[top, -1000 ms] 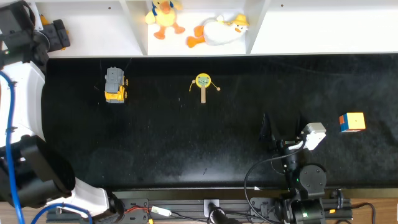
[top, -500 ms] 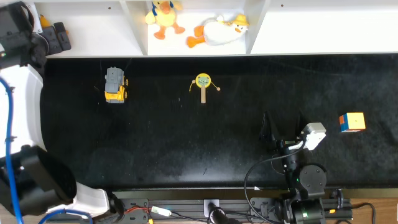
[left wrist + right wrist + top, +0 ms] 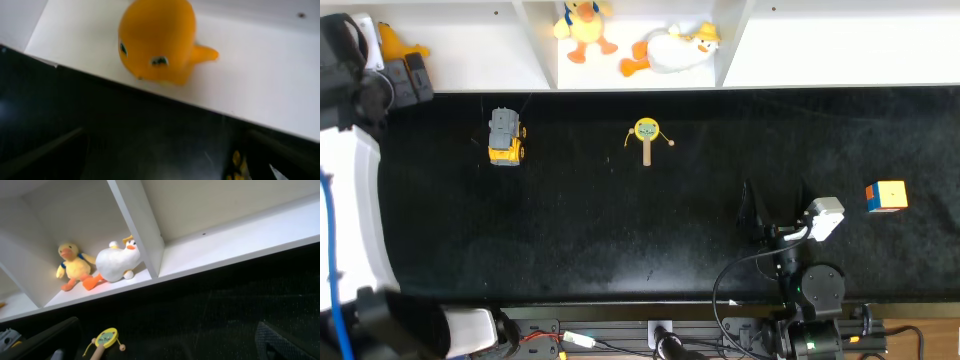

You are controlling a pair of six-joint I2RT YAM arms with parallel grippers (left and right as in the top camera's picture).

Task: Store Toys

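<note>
white shelving behind black tabletop

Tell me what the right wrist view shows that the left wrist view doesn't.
Right wrist view, not the left: a yellow plush duck and a white plush bird side by side in one compartment of the white shelf, plus a round yellow rattle drum with a wooden handle lying on the black tabletop. Left wrist view, not the right: a rounded orange toy sitting on the shelf floor near its front edge. Both share the white shelf and the black tabletop in front of it.
</note>
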